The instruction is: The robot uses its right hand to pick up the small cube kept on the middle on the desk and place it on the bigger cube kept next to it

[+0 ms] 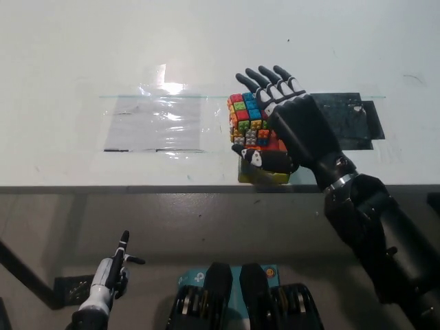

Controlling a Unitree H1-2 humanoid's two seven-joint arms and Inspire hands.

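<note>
Small multicoloured brick-studded cube (248,120) sitting on bigger yellow cube (263,173), black right hand (292,124) draped beside it, grip impossible to tell. Probably placing; needs clean release. White left hand (110,275) idle below.

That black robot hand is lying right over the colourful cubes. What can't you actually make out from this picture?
All in the head view:
- Small cube: I can pick it out, but the right robot hand covers much of the bigger cube.
- Whether that hand holds anything: its palm side is hidden.
- Bigger cube's right side: behind the hand.
- Black patch on the desk: partly covered by the arm.
- Left robot hand, low below the desk edge: too small to judge its fingers.
</note>
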